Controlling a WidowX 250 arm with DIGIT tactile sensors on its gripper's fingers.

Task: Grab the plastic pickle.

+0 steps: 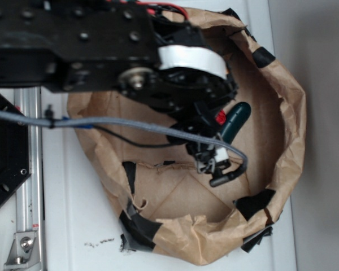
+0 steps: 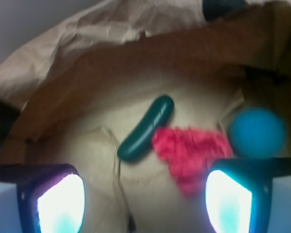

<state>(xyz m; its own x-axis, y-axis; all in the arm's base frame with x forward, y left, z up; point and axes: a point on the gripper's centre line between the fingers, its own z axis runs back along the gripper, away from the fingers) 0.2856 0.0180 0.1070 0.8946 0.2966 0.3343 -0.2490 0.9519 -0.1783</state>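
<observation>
Inside the paper bag [image 2: 87, 29] there are three loose things: one pickle [image 2: 146, 128], one red wad [image 2: 191, 150] and one blue ball [image 2: 257, 132]. The wad touches the pickle's right side, and the ball sits just right of the wad. There is one bag, with several black tape patches [image 1: 140, 227] along its rim. One gripper [image 2: 144, 199] with two fingers [image 2: 60, 201] hangs over the bag. One grey cable [image 1: 130, 124] crosses the bag.

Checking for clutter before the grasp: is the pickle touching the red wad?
Yes. In the wrist view the plastic pickle and the red wad meet edge to edge with no visible gap.
</observation>
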